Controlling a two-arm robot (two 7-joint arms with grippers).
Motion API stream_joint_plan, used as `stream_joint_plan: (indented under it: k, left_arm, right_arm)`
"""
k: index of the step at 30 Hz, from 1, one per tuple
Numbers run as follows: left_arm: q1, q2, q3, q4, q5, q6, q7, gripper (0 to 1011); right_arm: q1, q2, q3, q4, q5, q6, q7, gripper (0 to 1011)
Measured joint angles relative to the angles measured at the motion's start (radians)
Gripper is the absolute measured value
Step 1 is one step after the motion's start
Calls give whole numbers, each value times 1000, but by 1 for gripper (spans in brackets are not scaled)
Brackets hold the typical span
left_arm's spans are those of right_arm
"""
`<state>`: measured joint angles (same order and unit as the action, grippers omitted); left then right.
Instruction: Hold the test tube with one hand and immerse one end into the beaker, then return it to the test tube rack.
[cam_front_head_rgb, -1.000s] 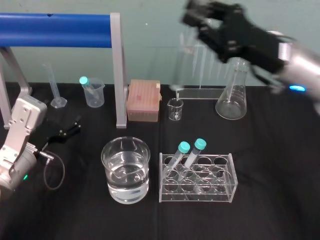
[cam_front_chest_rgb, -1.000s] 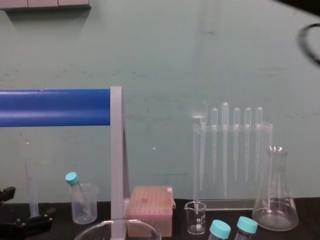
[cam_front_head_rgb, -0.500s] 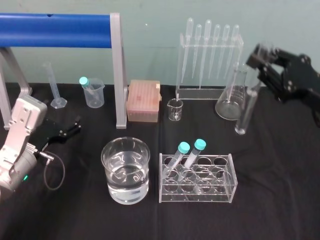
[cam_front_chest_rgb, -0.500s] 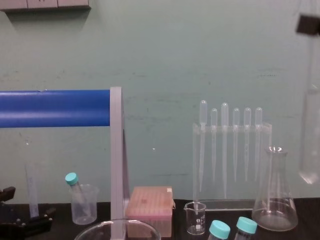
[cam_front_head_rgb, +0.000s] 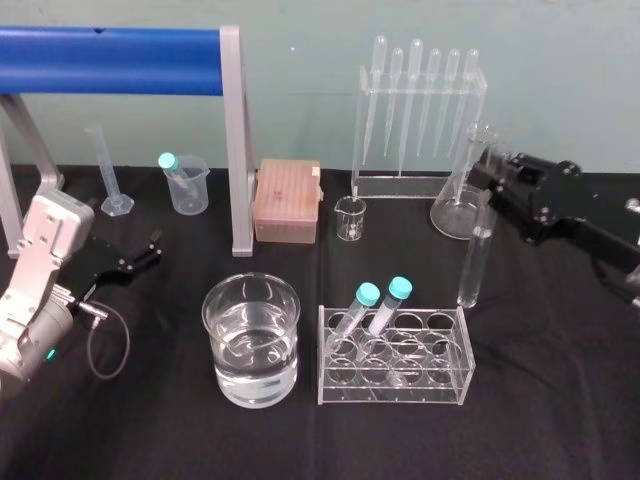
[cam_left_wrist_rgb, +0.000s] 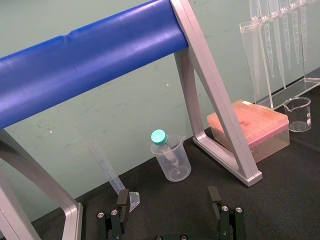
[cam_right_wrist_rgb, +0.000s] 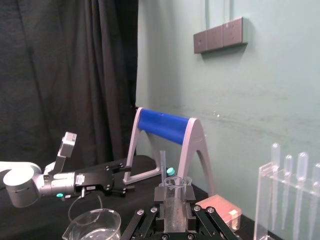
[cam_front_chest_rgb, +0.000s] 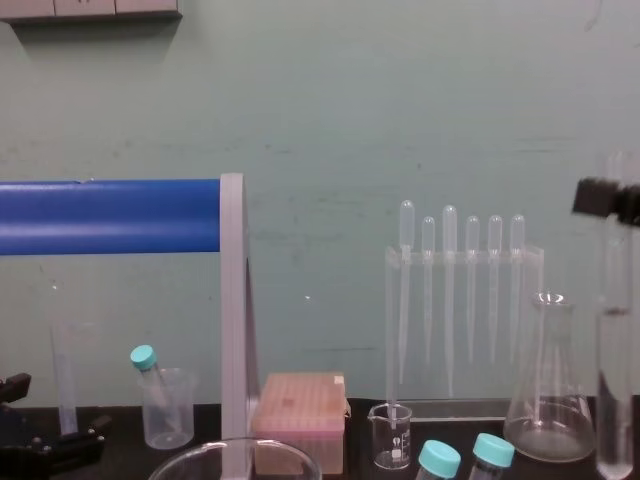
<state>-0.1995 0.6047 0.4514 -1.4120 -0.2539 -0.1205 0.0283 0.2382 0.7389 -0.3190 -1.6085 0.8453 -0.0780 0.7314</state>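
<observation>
My right gripper (cam_front_head_rgb: 490, 186) is shut on the test tube (cam_front_head_rgb: 472, 262), a long clear glass tube hanging upright just right of the test tube rack (cam_front_head_rgb: 440, 385), its lower end level with the rack's top. In the right wrist view the test tube (cam_right_wrist_rgb: 174, 189) stands clamped between my black fingers (cam_right_wrist_rgb: 159, 209). The chest view has the test tube (cam_front_chest_rgb: 614, 400) at the far right. The wide beaker (cam_front_head_rgb: 207, 312), part full of water, stands left of the rack. My left gripper (cam_left_wrist_rgb: 168, 200) rests open at the far left of the table, away from everything.
Two teal-capped tubes (cam_front_head_rgb: 381, 301) lean in the rack. Behind stand a pipette rack (cam_front_head_rgb: 420, 100), a conical flask (cam_front_head_rgb: 458, 212) close behind the held tube, a small spouted beaker (cam_front_head_rgb: 351, 218), a pink box (cam_front_head_rgb: 287, 200), a plastic cup (cam_front_head_rgb: 188, 186) and a blue-barred stand (cam_front_head_rgb: 110, 47).
My right gripper has swung down from high at the back with the test tube, then left and lower toward the rack. The left arm has not moved.
</observation>
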Motion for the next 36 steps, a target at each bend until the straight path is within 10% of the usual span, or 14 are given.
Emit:
stream_joint_plan:
  k: [36]
  left_arm:
    - [0,0,0,0,0,0,0,1000]
  right_arm:
    - [139,-99,-154,255,-59,18,125,226]
